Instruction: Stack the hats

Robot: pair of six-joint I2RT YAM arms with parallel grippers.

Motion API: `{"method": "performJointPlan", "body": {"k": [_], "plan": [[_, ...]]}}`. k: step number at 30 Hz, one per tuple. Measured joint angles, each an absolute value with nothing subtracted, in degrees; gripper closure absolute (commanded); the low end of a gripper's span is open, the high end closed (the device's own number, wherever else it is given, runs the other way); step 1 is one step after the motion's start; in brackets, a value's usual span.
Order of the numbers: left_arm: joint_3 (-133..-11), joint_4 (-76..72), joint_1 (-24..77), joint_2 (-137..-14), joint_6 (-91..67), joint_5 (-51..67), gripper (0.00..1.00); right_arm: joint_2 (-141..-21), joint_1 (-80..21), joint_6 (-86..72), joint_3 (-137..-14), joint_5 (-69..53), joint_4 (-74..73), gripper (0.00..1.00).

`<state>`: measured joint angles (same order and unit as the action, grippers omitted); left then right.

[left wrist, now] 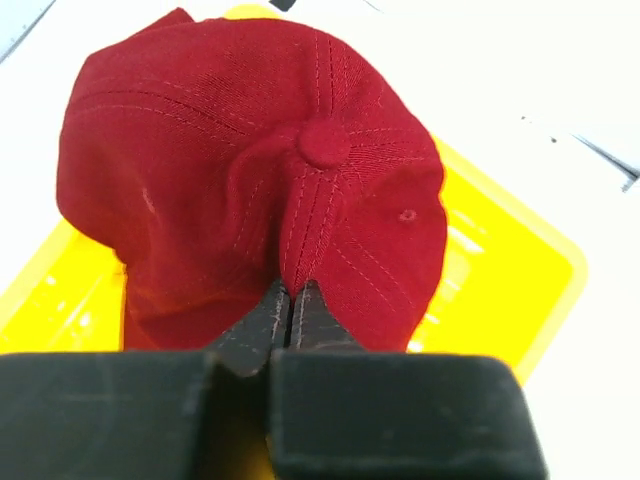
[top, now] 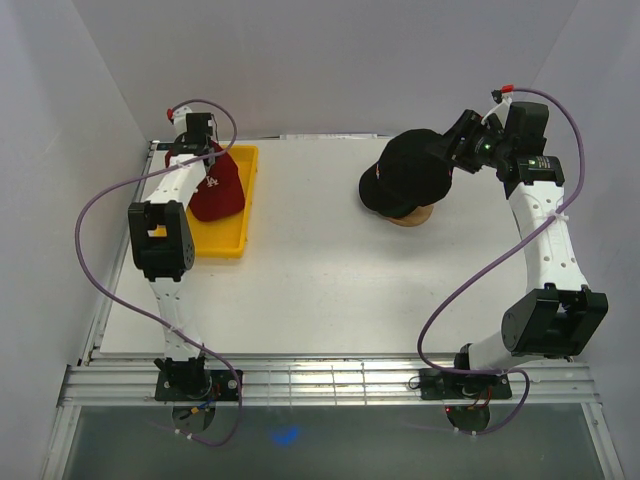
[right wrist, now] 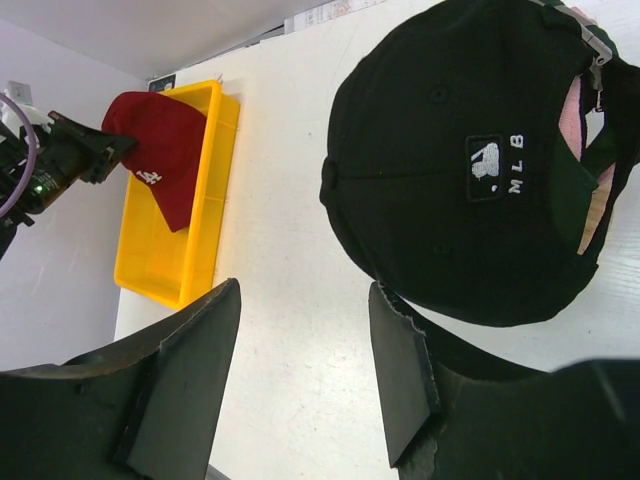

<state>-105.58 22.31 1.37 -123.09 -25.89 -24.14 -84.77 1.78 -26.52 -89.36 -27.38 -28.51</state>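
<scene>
Tray (top: 225,245) walls ring red cap (top: 218,190); black cap (top: 405,172) covers wooden stand (top: 412,216).

Overhead view spans the table (top: 320,290); wrist views, left close, right distant, share the red hat (left wrist: 200,150).

Open table (top: 300,260) between yellow tray (top: 225,245) and black cap (top: 410,170) on stand (top: 412,216)

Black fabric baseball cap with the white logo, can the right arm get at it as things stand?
Probably yes. The right hand hangs open right beside the black fabric baseball cap, and only bare white table shows between the two.
</scene>
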Motion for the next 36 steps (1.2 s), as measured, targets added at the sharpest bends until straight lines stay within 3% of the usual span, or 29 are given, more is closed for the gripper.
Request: {"method": "performJointPlan", "body": {"k": [7, 13, 25, 31, 36], "plan": [[-107.35, 23.57, 1.5, -119.92, -23.38, -20.75, 1.0, -84.77, 1.78, -26.5, -89.38, -27.29, -28.58, 0.41], [-110.65, 23.53, 1.5, -114.04, -20.56, -10.9, 1.0, -85.01, 1.78, -26.09, -91.53, -27.05, -30.06, 0.41], [-108.81, 10.76, 1.52, -98.78, -22.26, 25.23, 1.0, -86.19, 3.81, -25.34, -95.48, -26.81, -30.55, 0.41], [-103.7, -5.52, 3.36, -100.49, -33.63, 45.25, 1.0, -86.87, 6.46, -25.54, -96.2, -27.44, -30.72, 0.41], [-106.67, -12.75, 10.13, -107.37, -38.94, 54.08, 1.0, -87.96, 7.6, -26.68, -97.56, -29.39, -31.11, 0.41]]}}
